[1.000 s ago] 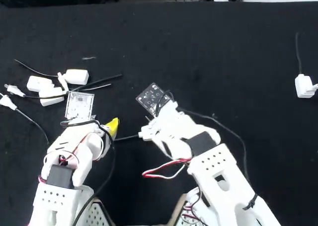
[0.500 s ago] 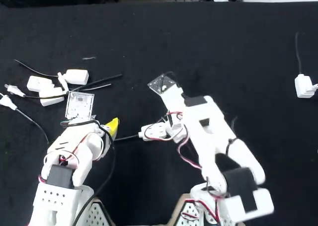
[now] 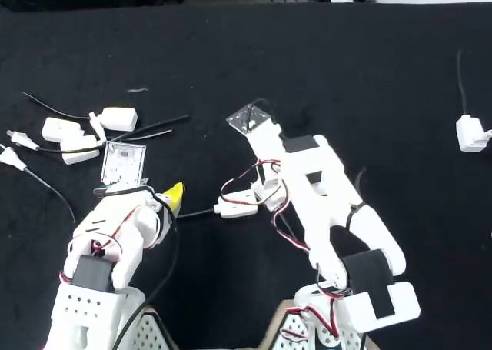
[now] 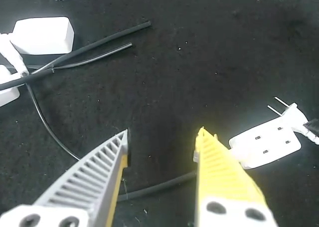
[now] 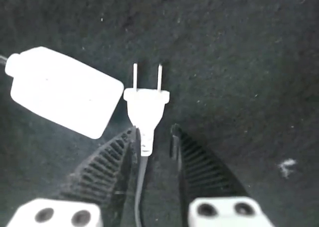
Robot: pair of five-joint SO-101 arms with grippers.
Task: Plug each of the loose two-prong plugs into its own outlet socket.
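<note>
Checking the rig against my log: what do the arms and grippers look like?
Left arm and right arm are white with black motor blocks and red wires. Left gripper has one grey and one yellow ribbed finger; right gripper has two dark ribbed fingers.

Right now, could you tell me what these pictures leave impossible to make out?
High view: the right arm hides the two-prong plug beneath it.
Left wrist view: past the outlet socket, that plug's cord is cut off by the picture's edge.
Right wrist view: the right pincer straddles the cord too closely to tell whether it touches.
</note>
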